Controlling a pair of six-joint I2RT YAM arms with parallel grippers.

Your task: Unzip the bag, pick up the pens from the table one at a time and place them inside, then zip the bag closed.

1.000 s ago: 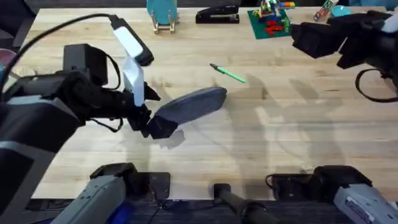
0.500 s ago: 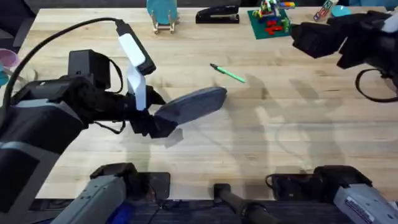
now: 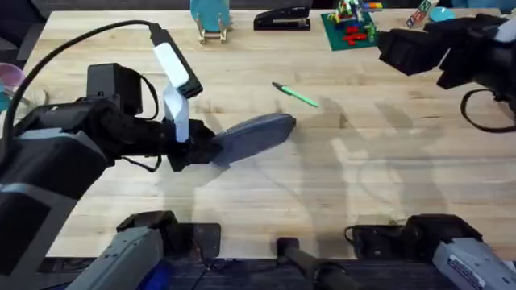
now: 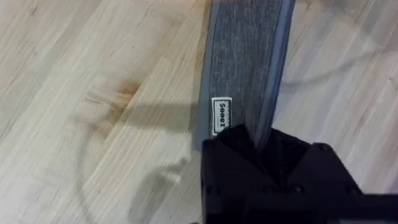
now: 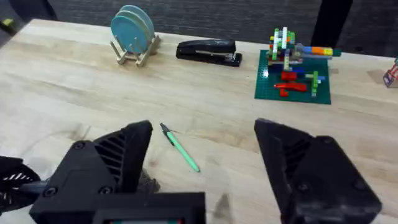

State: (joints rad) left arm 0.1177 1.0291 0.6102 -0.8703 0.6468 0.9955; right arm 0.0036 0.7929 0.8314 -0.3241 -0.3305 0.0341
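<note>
Presently, the oblong blue-grey fabric pencil pouch [image 3: 251, 134] lies flat on the light wood-plank tabletop [image 3: 339, 185], a little left of centre, its long axis running from the left arm up toward the slim bright-green pen with a black end [image 3: 295, 94]. The pen rests near the pouch's far end, not touching it. No opening shows in the pouch; judged from this, the unzipping step is still to come.

Your left gripper [image 4: 261, 146] is clamped on the pouch's near end, its black fingers [image 4: 227, 146] pinching the fabric just beside a small white label [image 4: 221, 116]. Whether you hold the zipper pull or only the cloth cannot be told; confirm that before you draw.

Your right gripper [image 5: 202, 171] hangs over the far right of the table with its jaws spread wide, holding nothing, well apart from the pouch.

Recommendation: bring the right gripper to pin the far end, then pull straight along the zipper line. With one end free the pouch would likely slide or lift. Keep clear of the pen.

Noted beyond: a black stapler [image 3: 282, 18], a teal disc stand [image 3: 211, 18], a green brick plate [image 3: 350, 24].
</note>
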